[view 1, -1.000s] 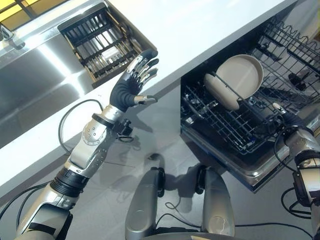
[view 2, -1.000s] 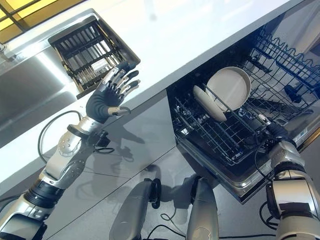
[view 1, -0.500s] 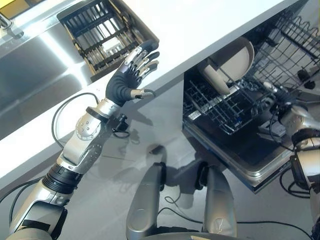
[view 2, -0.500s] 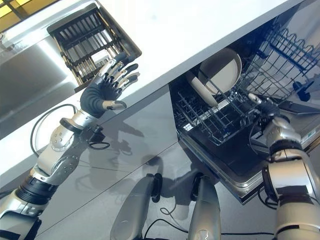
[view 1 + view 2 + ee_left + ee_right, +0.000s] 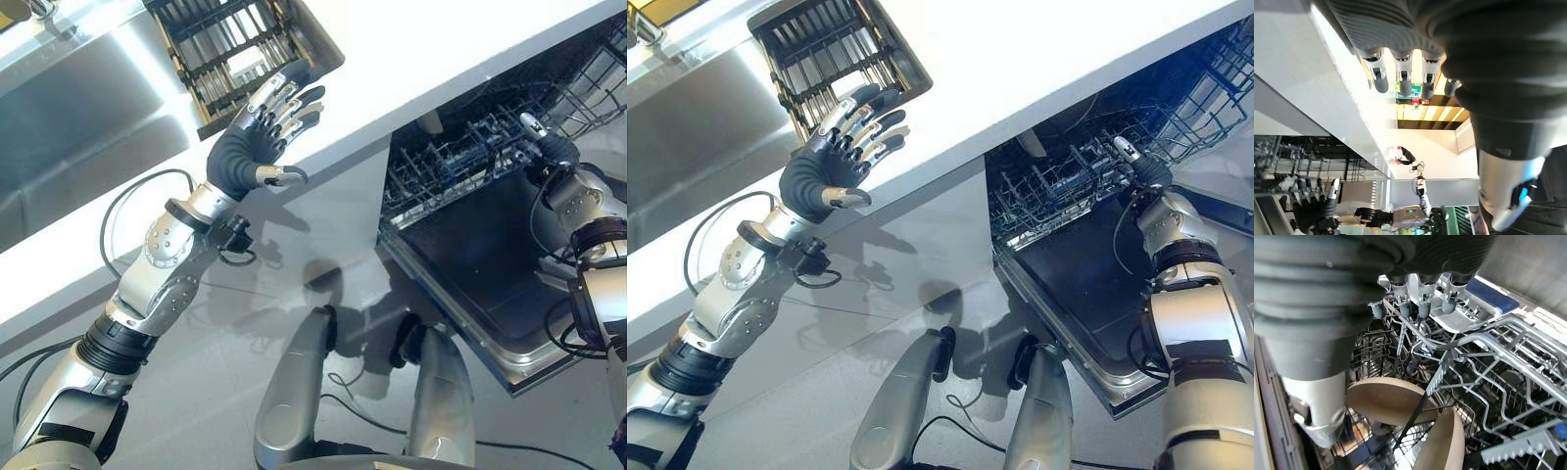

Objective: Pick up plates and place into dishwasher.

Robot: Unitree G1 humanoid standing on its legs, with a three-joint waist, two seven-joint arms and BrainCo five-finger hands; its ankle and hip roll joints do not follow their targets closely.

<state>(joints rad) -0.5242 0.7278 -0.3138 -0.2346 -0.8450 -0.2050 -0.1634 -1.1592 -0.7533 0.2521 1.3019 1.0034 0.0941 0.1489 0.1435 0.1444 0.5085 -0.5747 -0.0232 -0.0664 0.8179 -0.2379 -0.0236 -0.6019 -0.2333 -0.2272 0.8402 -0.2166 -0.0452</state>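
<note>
The left hand [image 5: 257, 139] is raised with fingers spread and straight, empty, at the front edge of the white desk [image 5: 431, 39], just below the dark drying rack [image 5: 230, 44] set in the desk. The right hand [image 5: 545, 149] rests against the front of the dishwasher's lower rack [image 5: 460, 162], above the open door [image 5: 490, 264], fingers straight. Two beige plates [image 5: 1383, 404] stand upright among the rack's tines.

White counter [image 5: 421, 49], steel sink [image 5: 88, 127]

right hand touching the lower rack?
Touching. In the right eye view, the right hand sits against the front edge of the dishwasher rack, with no gap.
</note>
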